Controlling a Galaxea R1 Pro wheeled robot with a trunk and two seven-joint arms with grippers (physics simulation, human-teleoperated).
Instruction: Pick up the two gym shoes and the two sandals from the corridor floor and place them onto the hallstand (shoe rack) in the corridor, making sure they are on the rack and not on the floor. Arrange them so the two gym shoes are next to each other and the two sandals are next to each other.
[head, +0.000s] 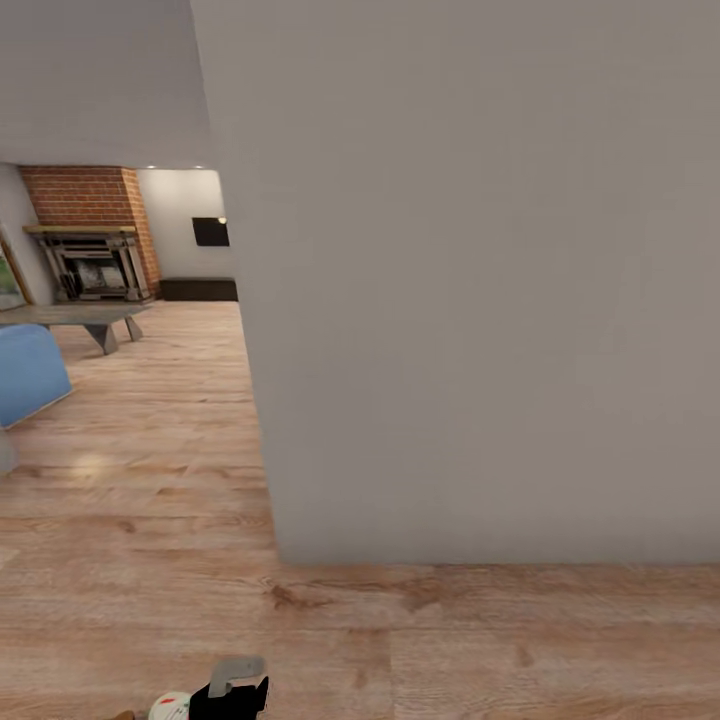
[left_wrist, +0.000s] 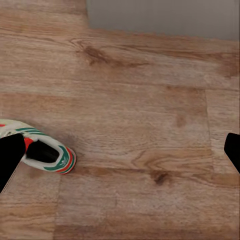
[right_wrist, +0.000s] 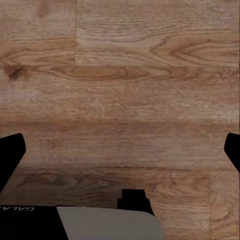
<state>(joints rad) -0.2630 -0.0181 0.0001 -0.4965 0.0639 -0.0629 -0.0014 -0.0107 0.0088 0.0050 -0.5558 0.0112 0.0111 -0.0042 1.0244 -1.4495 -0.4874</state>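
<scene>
Below, one gym shoe (left_wrist: 47, 152) lies on corridor floor (left_wrist: 140, 115).

grey wall (head: 470, 300), distant brick fireplace (head: 90, 235)

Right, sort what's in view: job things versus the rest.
Job:
gym shoe, lying on the floor
left gripper, open above the floor

Rest:
wall
fireplace
low table
blue seat

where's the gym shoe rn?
In the left wrist view, one gym shoe lies on the corridor floor, beside one open left gripper finger, away from the grey wall base.
</scene>
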